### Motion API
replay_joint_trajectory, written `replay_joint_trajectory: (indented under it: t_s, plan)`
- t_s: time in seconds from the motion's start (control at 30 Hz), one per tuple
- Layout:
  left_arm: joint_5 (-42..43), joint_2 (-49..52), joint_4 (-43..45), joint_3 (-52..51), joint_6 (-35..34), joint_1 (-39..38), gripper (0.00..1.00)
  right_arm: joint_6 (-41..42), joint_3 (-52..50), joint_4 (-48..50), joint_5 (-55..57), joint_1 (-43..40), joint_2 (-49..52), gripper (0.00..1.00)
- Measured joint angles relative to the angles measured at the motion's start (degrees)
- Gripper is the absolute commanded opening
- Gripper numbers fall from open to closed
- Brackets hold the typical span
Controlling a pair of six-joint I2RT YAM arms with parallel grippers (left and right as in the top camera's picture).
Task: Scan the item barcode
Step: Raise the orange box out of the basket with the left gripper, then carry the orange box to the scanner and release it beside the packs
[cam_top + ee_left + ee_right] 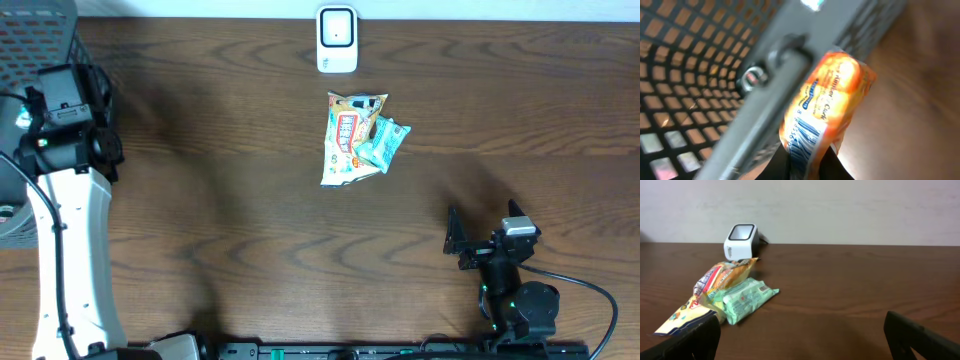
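**A:** Where is the item that has to be scanned?

**B:** In the left gripper [809,167]. Its dark fingers [782,167] are pinched on the lower end of an orange crinkly plastic packet [827,100]. The packet sticks up out of them, leaning to the right in the left wrist view.

**A:** Does the code show?

**B:** Yes. A blue-and-white striped barcode [807,137] sits on the packet's lower part, just above the grip, facing the wrist camera.

**A:** What is behind it?

**B:** A grey plastic lattice basket [685,75]. Its rim bar runs diagonally right behind the packet, but I cannot tell whether the two touch. The dark brown wooden table [920,100] shows to the right.

**A:** And the scanner?

**B:** The white box-shaped barcode scanner [337,40] stands at the middle of the table's far edge. It is well apart from the left arm, which is over at the basket in the far left corner.

**A:** Anything else on the table?

**B:** Two packs lie just in front of the scanner, a yellow printed snack bag [346,140] and a mint-green wrapped pack [385,143]. They touch, with the green one against the bag's right side.

**A:** The other arm?

**B:** The right gripper [804,340] hovers well above the front right of the table. Its fingers are spread wide with nothing between them, well apart from the two packs
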Motion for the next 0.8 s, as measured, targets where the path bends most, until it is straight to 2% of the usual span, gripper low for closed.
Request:
replay_joint_trajectory:
  t_s: [0.17,0.27,0.4,0.63,0.8]
  plan:
    - [6.05,-5.66,4.48,-0.02,-0.13,-4.33,0.07,0.0,0.0,0.0,0.0,0.0,0.0,0.99]
    - [13.99,-10.84,8.04,-0.02,-0.33,-7.67,0.07,0.02,0.0,0.0,0.0,0.0,0.0,0.99]
    - [24.41,-12.94,11.47,0.02,-3.32,-10.75,0.07,0.0,0.0,0.0,0.0,0.0,0.0,0.99]
    - [31.95,-5.57,12.68,0.02,-16.72,-16.2,0.08,0.0,0.0,0.0,0.0,0.0,0.0,0.99]
    - [34.86,3.06,15.23,0.02,-21.79,-21.31,0.08,0.0,0.0,0.0,0.0,0.0,0.0,0.99]
